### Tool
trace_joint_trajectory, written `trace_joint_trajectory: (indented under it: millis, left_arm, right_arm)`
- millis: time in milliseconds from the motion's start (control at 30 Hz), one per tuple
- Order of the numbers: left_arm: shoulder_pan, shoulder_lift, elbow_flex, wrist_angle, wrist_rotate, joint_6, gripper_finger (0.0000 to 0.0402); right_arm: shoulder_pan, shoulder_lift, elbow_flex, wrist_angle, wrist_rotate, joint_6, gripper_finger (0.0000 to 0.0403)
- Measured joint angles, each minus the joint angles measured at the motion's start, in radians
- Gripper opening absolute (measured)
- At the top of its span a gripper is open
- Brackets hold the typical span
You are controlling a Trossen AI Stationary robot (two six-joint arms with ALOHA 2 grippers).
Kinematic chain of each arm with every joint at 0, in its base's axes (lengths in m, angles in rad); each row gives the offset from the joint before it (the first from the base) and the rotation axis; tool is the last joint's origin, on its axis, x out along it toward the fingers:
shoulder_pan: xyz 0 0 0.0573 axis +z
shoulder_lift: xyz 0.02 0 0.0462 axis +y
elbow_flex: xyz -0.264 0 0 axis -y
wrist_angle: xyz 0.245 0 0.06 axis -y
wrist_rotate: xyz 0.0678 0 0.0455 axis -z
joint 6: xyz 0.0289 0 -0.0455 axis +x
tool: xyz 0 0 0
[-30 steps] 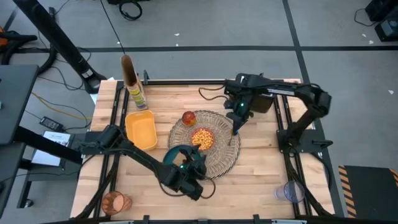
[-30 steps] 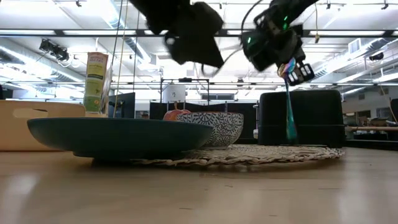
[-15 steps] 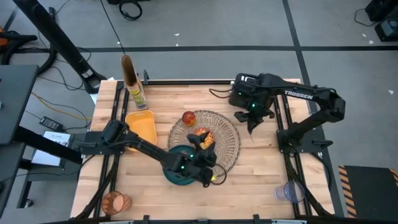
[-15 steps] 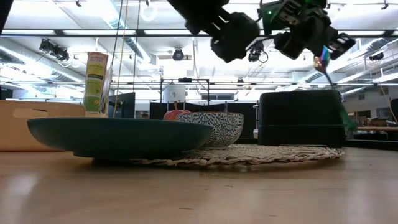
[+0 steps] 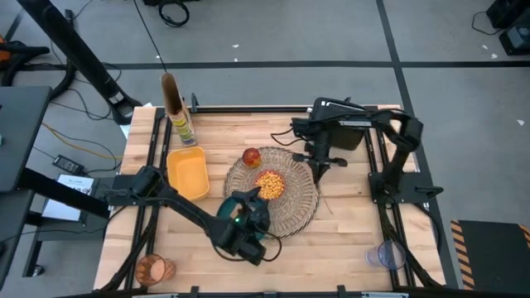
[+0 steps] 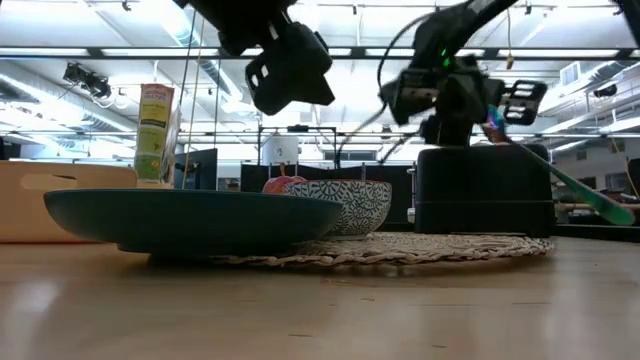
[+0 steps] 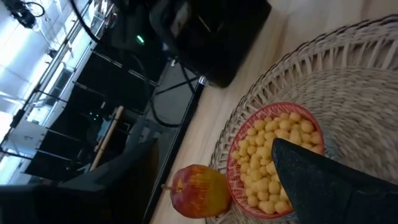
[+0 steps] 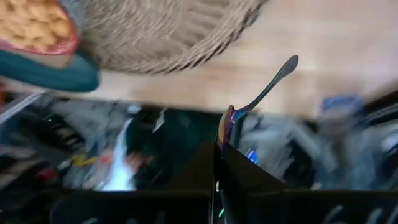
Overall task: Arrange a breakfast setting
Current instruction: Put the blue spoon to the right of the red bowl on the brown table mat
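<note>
The round straw placemat [image 5: 286,199] lies mid-table. The pink bowl [image 5: 269,184] of yellow cereal stands on it, with the red apple [image 5: 251,156] at its far edge. The teal plate [image 6: 190,220] rests on the mat's near-left edge. My left gripper [image 5: 244,222] hovers above the plate. My right gripper [image 5: 319,160] is above the mat's far-right edge, shut on the blue spoon [image 6: 560,175]. The orange cup [image 5: 153,269] stands at the near-left corner. No toast shows. My right gripper pinches the spoon's bowl end [image 8: 225,124] between its two fingers. The spoon sticks out beyond the fingertips and slants down toward the table. Its free handle end [image 6: 615,212] is just clear of the table, to the right of the placemat.
A yellow tub [image 5: 189,172] sits left of the placemat, with a tall carton [image 5: 180,124] behind it. A black box [image 5: 352,132] stands at the far right. A clear cup [image 5: 387,255] stands at the near-right corner. Bare wood lies right of the mat.
My right gripper swung off toward the table's right edge with the spoon, then came back to the mat's far-right edge. The spoon, which hung straight down, now slants. My left gripper swung right over the mat and returned above the plate.
</note>
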Motion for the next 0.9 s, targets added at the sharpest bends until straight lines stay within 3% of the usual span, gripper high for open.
trace_joint_trajectory:
  millis: [100,333,500,733,900]
  left_arm:
    - [-0.016,0.0,0.0,0.0,0.0,-0.007,0.0318]
    - [-0.018,0.0,0.0,-0.051,-0.001,-0.046,0.0318]
    - [-0.007,0.0,0.0,-0.052,0.0,-0.063,0.0318]
    - [-0.009,0.0,0.0,-0.049,0.003,-0.093,0.0318]
    - [-0.009,0.0,0.0,-0.048,0.004,-0.093,0.0318]
  right_arm:
    - [-0.036,0.066,0.0,0.01,-0.05,0.0,0.0014]
    - [-0.109,0.162,0.001,0.125,0.076,0.007,0.0014]
    - [-0.137,0.169,0.001,0.158,0.101,0.001,0.0017]
    - [-0.163,0.17,0.001,0.279,0.28,-0.025,0.0031]
    - [-0.14,0.17,0.002,0.391,0.337,-0.072,0.0051]
